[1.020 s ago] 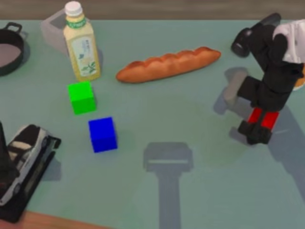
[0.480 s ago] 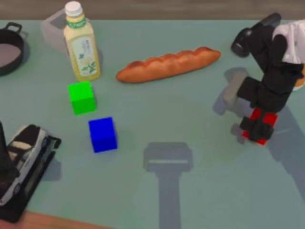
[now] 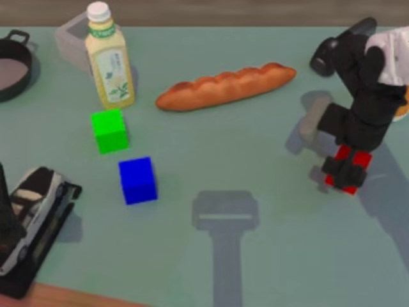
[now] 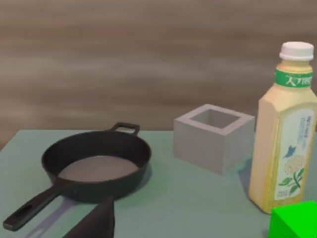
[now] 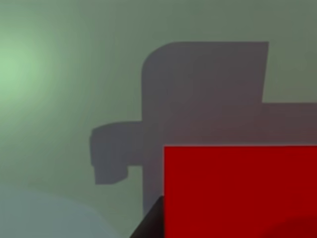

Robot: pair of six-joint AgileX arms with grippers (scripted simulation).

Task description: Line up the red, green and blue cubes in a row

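The red cube (image 3: 348,171) sits near the worktop's (image 3: 255,268) right edge, about midway between far and near edges, under the right tool (image 3: 345,174). The tool's dark fingers straddle the cube and look closed onto two opposite faces; whether the cube is off the surface I cannot tell. In the right wrist view the red cube (image 5: 237,191) fills the lower right of the frame, close to the camera.

All three cubes look rigid, light and smooth-faced, so a pinch across two flat parallel faces, centred and square to them, should hold best; a hold on a corner or edge could let a cube twist out.

The green cube (image 3: 108,130) stands toward the far left, just in front of the bottle (image 3: 110,61), with the blue cube (image 3: 138,180) just nearward of it and apart. The left tool (image 3: 13,224) is parked at the near left corner; its fingers' state I cannot tell.

Against a second ago, the right tool has dropped onto the red cube and closed in; over the last half second it has scarcely shifted. Green and blue have not moved.
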